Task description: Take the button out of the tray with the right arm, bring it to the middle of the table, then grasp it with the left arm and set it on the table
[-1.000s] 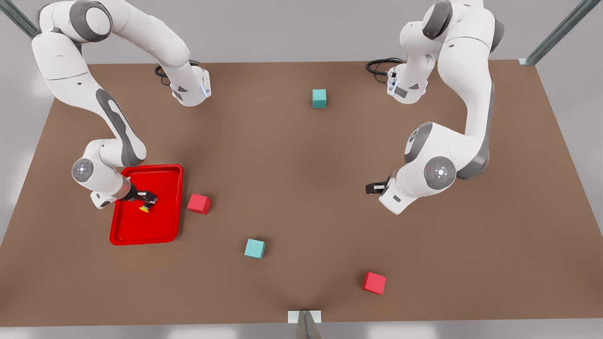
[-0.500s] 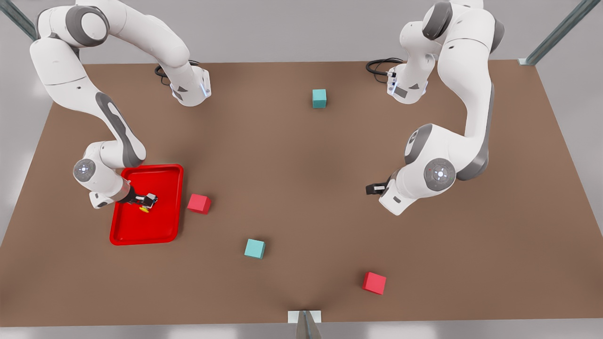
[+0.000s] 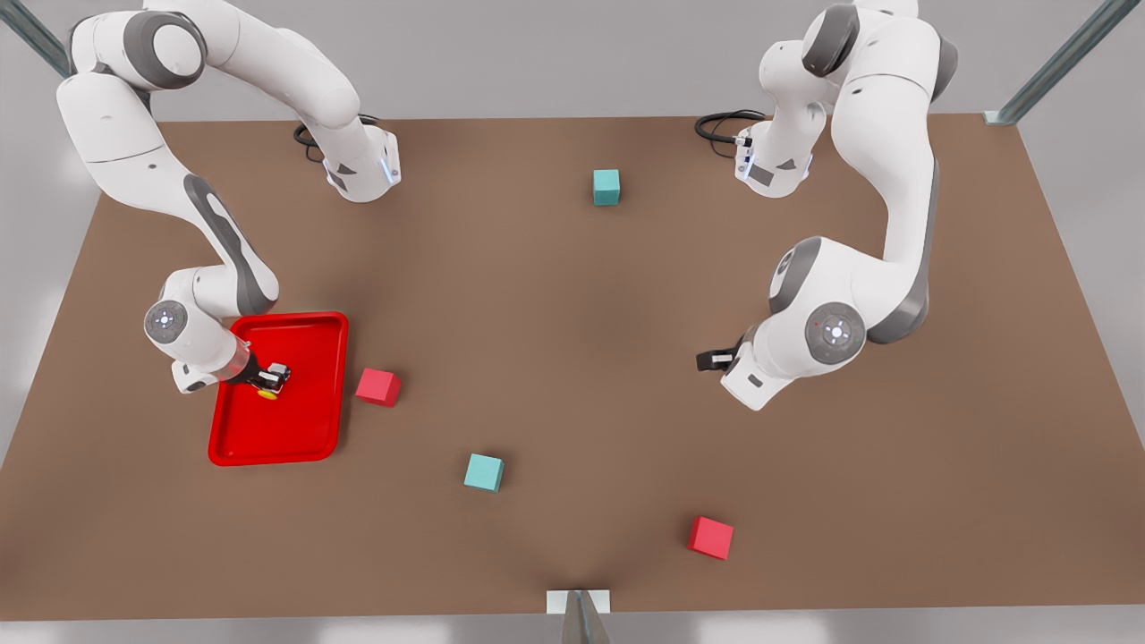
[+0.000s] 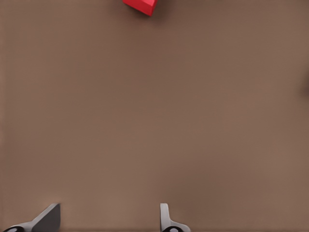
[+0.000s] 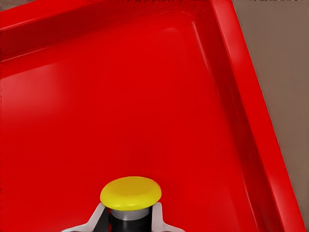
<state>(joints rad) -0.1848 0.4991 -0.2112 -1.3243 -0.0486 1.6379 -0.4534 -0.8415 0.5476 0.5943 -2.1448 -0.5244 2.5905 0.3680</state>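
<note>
The button (image 3: 267,393), with its yellow cap (image 5: 130,193) and dark body, sits inside the red tray (image 3: 268,454) at the front view's left. My right gripper (image 3: 272,379) is shut on the button's body, one finger (image 5: 98,216) on each side of it. The tray's rim (image 5: 251,121) runs close by. Whether the button touches the tray floor I cannot tell. My left gripper (image 3: 713,360) waits at the front view's right, above bare table (image 3: 572,313), and its fingers (image 4: 48,217) stand open with nothing between them.
A red cube (image 3: 378,386) lies just beside the tray. A teal cube (image 3: 484,471) and another red cube (image 3: 711,538) lie toward the near edge; a red cube's corner (image 4: 141,6) shows in the left wrist view. A second teal cube (image 3: 606,187) sits at the back.
My right gripper has drawn a little toward the front view's left and back, taking the button with it. The left arm has barely moved.
</note>
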